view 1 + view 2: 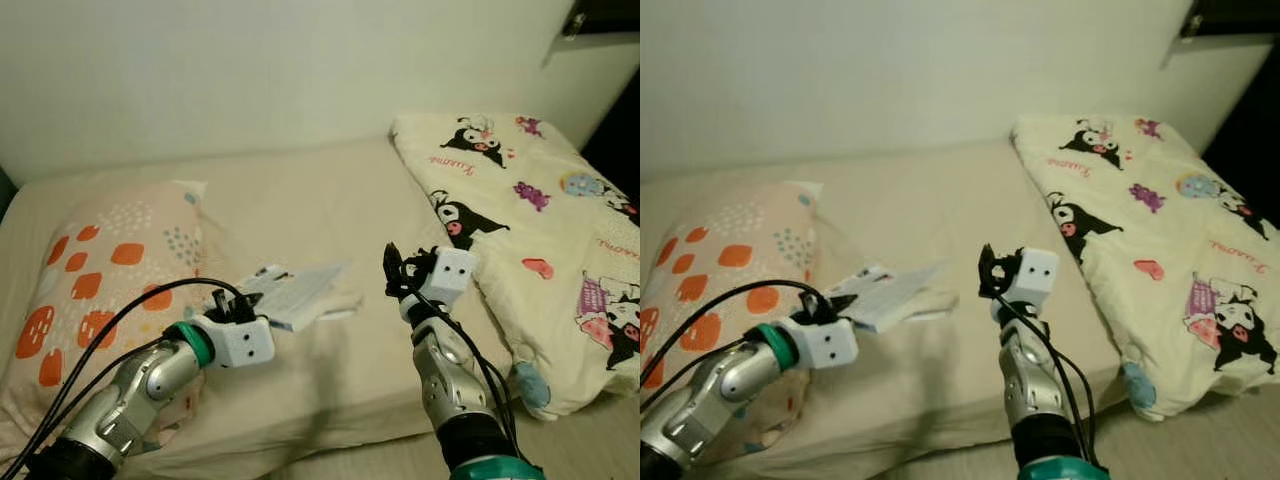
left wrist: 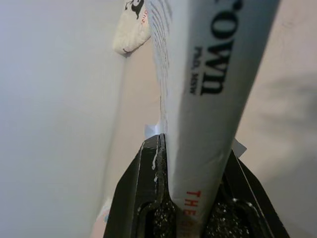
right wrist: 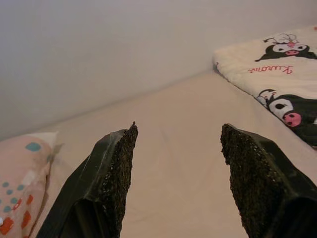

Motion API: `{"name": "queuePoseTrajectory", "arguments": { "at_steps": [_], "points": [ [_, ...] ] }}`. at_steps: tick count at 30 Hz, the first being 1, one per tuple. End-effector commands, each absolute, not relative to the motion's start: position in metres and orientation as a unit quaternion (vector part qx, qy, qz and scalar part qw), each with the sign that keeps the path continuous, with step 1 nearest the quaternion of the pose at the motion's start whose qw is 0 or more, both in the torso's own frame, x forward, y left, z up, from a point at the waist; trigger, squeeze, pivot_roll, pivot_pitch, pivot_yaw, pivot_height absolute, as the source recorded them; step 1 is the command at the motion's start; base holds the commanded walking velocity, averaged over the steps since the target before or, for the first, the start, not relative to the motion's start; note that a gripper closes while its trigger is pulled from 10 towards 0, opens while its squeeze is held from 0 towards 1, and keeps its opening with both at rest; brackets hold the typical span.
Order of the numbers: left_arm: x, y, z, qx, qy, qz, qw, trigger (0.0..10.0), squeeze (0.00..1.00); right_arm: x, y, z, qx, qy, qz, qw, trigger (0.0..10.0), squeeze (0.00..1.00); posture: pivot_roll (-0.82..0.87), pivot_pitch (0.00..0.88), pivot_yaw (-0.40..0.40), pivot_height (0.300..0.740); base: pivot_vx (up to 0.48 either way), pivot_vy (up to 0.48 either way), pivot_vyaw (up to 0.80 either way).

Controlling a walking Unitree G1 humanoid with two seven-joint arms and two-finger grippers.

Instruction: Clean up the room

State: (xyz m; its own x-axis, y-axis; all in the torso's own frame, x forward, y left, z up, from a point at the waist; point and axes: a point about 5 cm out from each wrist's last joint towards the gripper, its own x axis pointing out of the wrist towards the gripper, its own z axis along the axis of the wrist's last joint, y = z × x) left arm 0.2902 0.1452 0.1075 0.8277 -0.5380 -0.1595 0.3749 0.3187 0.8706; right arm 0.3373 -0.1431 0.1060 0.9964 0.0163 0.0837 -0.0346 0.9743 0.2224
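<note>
A white paperback book (image 1: 300, 292) with black lettering on its spine (image 2: 213, 74) is held just above the cream bed sheet (image 1: 300, 210). My left gripper (image 1: 236, 306) is shut on the book's near end, over the middle of the bed. My right gripper (image 1: 392, 268) hangs in the air to the right of the book, apart from it. Its fingers (image 3: 116, 173) stand open with nothing between them, pointing toward the wall.
A pillow (image 1: 100, 270) with orange spots lies at the bed's left. A folded cream blanket (image 1: 540, 220) with cartoon prints covers the right side. A pale wall (image 1: 250, 70) runs behind the bed. A strip of floor (image 1: 600, 440) shows at the lower right.
</note>
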Motion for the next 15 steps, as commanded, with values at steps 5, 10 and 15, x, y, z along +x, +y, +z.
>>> {"name": "queuePoseTrajectory", "arguments": {
  "at_steps": [5, 10, 15],
  "points": [
    [0.289, 0.148, 0.097, 0.534, -0.082, -0.288, 0.79, 10.0, 0.0, 0.334, -0.144, 0.097, 0.112, -0.024, 0.013, 0.993, 10.0, 0.0, 0.13, 0.013, 0.042, 0.725, 0.0, 0.0, 0.0],
    [0.292, 0.152, 0.085, 0.56, -0.075, -0.286, 0.774, 10.0, 0.0, 0.334, -0.143, 0.097, 0.112, -0.023, 0.015, 0.993, 10.0, 0.0, 0.13, 0.028, 0.036, 0.705, 0.0, 0.0, 0.0],
    [0.295, 0.157, 0.081, 0.576, -0.066, -0.28, 0.766, 10.0, 0.0, 0.333, -0.143, 0.097, 0.111, -0.022, 0.016, 0.993, 10.0, 0.0, 0.12, 0.034, 0.036, 0.685, 0.0, 0.0, 0.0]
  ]
}}
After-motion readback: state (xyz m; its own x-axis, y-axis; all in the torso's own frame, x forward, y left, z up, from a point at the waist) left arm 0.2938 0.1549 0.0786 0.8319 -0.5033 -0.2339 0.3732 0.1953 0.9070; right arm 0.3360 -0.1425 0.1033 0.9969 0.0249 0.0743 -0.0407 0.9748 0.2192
